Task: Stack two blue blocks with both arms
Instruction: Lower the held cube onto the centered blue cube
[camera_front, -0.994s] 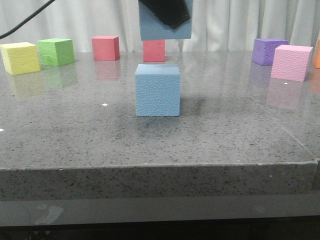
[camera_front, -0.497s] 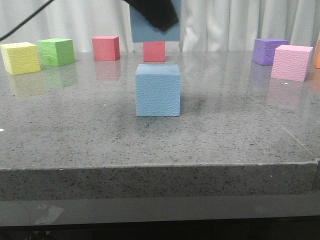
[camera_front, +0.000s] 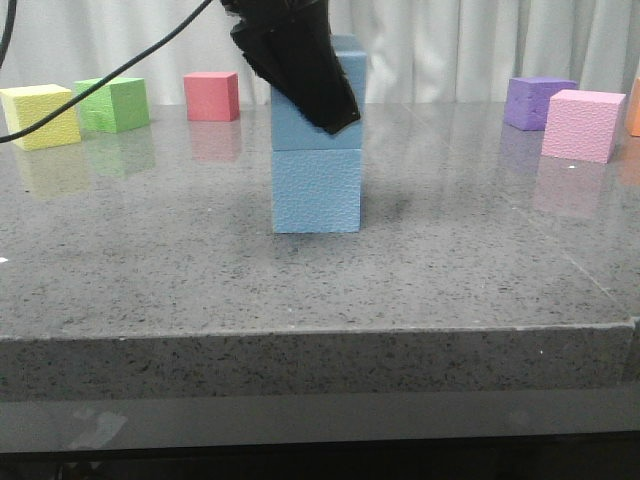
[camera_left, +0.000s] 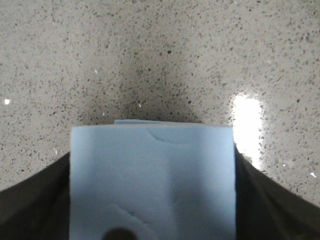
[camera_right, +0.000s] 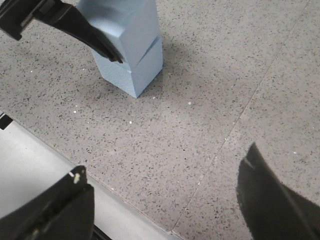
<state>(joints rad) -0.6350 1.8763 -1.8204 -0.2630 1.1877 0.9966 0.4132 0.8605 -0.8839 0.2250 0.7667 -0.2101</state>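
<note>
The lower blue block (camera_front: 316, 190) stands mid-table. The upper blue block (camera_front: 295, 130) rests on top of it, roughly in line with it. My left gripper (camera_front: 300, 70) is opening around the upper block, its dark fingers on either side. In the left wrist view the upper block (camera_left: 152, 180) fills the space between the jaws and a sliver of the lower block (camera_left: 135, 121) shows beyond it. The right wrist view shows the stack, upper block (camera_right: 130, 25) on lower block (camera_right: 142, 70). My right gripper (camera_right: 165, 200) is open and empty above the table's front edge, apart from the stack.
Along the back stand a yellow cube (camera_front: 40, 115), a green cube (camera_front: 112, 103) and a red cube (camera_front: 211, 95) at left, a purple cube (camera_front: 538, 101) and a pink cube (camera_front: 582, 124) at right. The table's front edge (camera_front: 320, 330) runs across.
My left gripper has come down with the upper blue block, from hanging above the lower block to resting on its top.
</note>
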